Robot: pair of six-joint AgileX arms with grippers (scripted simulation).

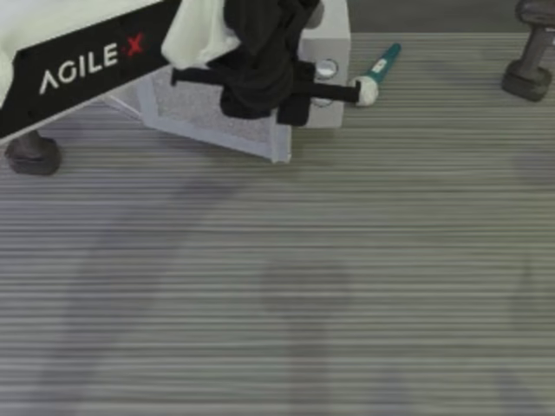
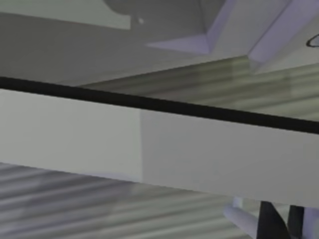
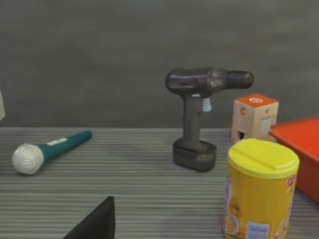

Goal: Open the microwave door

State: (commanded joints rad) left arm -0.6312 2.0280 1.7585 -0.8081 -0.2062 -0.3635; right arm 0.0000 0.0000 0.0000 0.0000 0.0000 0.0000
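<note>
Grey striped counter (image 1: 286,286). Microwave (image 1: 334,43) sat at the far edge; its door (image 1: 212,113) was swung partly open, angled out leftward. Left gripper (image 1: 260,82) hovered over it, jaws' state hidden. More swing probably remained. Right gripper unseen; microphone (image 1: 377,74) lay beside.

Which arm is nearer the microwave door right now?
Left. Its pincer is over the microwave door, which stands swung open; the right arm is outside the top view.

Worktop (image 1: 286,286) w/ fine grey horizontal stripes across whole surface, soft blurry shadows over it — plain dark grey backdrop wall (image 3: 124,55) behind the far edge, even diffuse light, no windows visible
</note>
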